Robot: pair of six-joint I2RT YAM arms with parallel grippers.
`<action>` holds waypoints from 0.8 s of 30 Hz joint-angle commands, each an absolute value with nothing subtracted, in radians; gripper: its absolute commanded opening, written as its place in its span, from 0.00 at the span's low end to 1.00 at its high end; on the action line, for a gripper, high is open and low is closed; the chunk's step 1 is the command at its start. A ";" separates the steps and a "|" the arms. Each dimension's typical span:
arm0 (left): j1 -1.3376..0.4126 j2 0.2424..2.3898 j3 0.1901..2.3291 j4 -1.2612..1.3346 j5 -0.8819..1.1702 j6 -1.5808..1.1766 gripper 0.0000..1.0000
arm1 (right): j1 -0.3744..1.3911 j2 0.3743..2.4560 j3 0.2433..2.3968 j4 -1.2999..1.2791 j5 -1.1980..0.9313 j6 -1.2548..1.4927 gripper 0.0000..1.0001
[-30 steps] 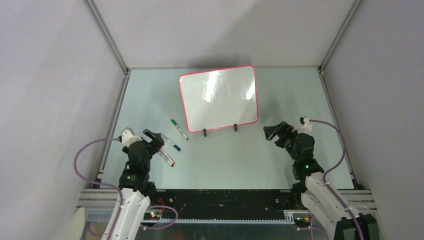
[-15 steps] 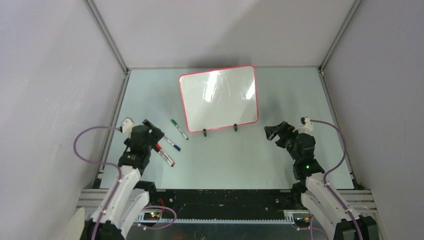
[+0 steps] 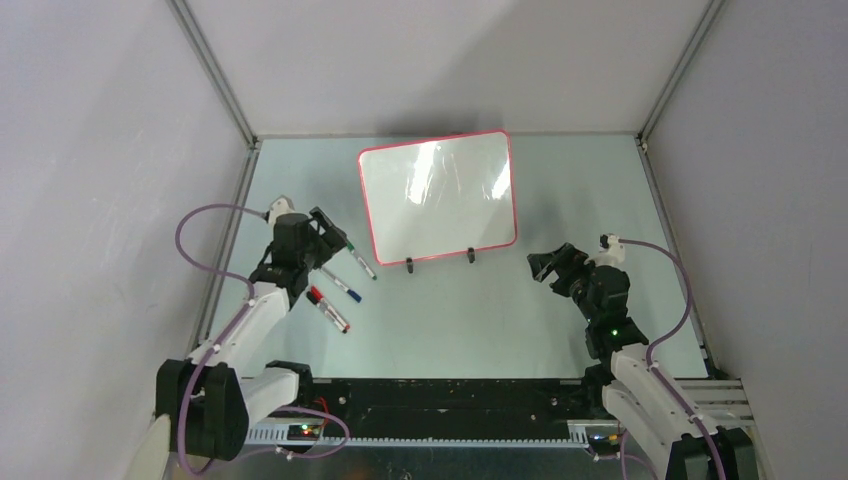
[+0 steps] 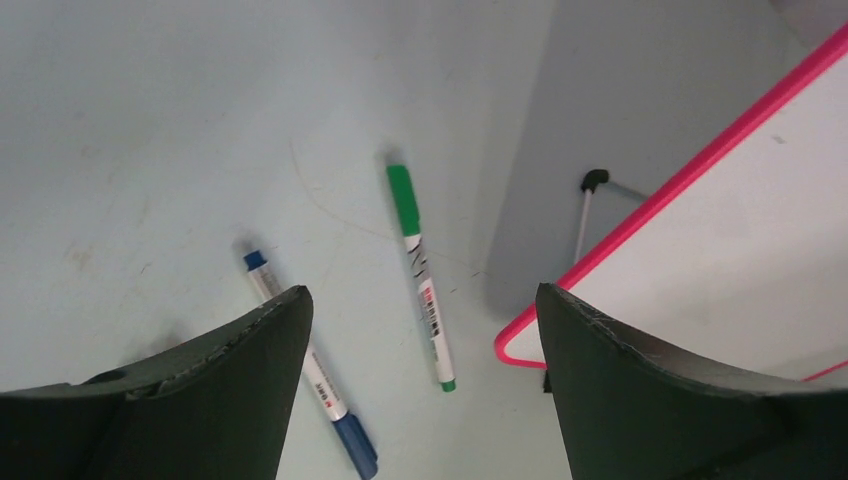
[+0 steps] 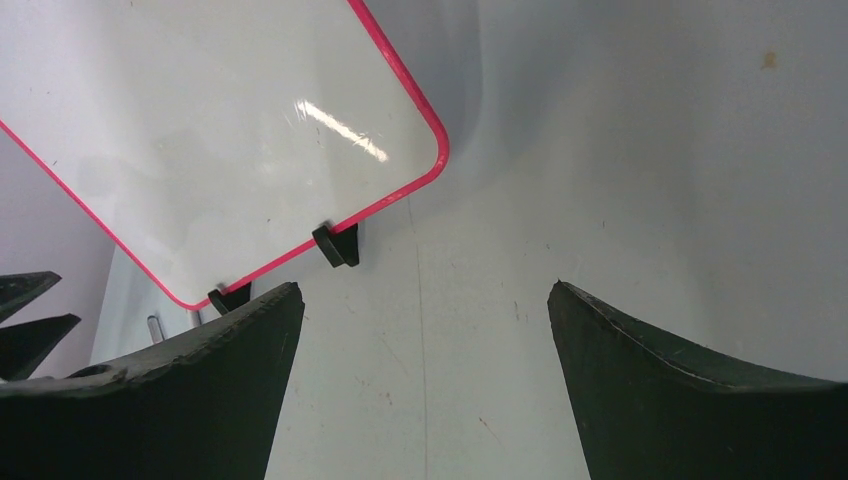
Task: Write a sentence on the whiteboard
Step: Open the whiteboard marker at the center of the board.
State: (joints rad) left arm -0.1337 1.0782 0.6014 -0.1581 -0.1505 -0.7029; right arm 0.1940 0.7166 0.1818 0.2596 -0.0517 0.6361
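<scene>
Left gripper [image 3: 331,238] and right gripper [image 3: 545,265] both spread wide, empty.
Glossy white pink-rimmed whiteboard [image 3: 438,195] stands upper centre; slim green-capped marker [image 3: 358,258] lies near its lower-left corner.

place: lab test cell — grey panel walls [image 3: 90,180] | aluminium frame rails [image 3: 212,70] | bench-mounted robot arms [image 3: 640,380]

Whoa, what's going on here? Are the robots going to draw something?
Two robot arms are meant to write on the whiteboard, which stands propped up on the table with no writing visible. The left gripper hovers open above the green marker, with a blue marker and a red marker lying nearby. It holds nothing. The right gripper sits open and empty near the board's right corner. No marker is picked up yet.
</scene>
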 commanded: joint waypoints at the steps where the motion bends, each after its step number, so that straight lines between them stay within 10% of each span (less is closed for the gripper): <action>1: -0.138 1.083 0.606 -0.046 -0.107 -0.646 0.86 | 0.190 0.725 0.223 0.293 -0.067 0.641 0.97; 24: -0.154 1.604 0.939 -0.323 -0.130 -0.782 0.54 | 0.182 0.708 0.224 0.281 -0.077 0.645 0.97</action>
